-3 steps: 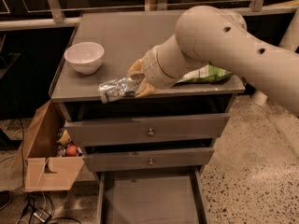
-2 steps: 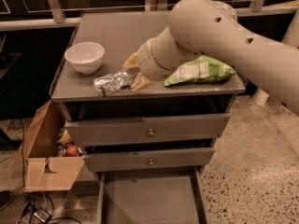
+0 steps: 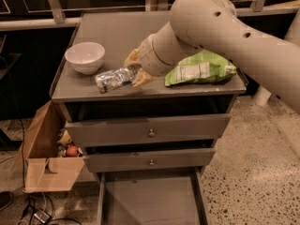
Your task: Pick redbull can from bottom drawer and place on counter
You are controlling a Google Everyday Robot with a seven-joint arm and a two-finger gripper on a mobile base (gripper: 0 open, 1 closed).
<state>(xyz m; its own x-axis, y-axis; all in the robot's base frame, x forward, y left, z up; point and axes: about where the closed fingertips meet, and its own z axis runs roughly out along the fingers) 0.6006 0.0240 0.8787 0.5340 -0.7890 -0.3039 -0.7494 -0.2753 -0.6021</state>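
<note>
On the floor at far left we record an open cardboard box [image 3: 47,165] standing against the cabinet, with small items inside, one of them round and red; the others are not identifiable. Loose cables [image 3: 35,213] lie on the floor in front of it.

On the counter [image 3: 117,29], a white bowl [image 3: 85,56] stands upright at the left side. Just right of the bowl and nearer the front edge, the redbull can [image 3: 112,78] lies on its side, its length running left to right. We cannot tell whether it rests on the surface or is held just above it.

The gripper [image 3: 134,69] is at the can's right end, over the front middle of the counter. Its tan fingers [image 3: 143,78] are set one behind and one in front of the can, clamped on that end. The thick beige arm [image 3: 225,36] runs up and away to the right edge of the view.

Beneath the arm, a green snack bag [image 3: 199,68] lies flat on the right part of the counter, apart from the can.

Below the counter, the two upper drawers [image 3: 150,132], each with a central knob, are partly pulled out. The bottom drawer [image 3: 150,198] is pulled furthest out; the tray floor in view is bare grey. Speckled flooring [image 3: 253,172] lies to the right.
</note>
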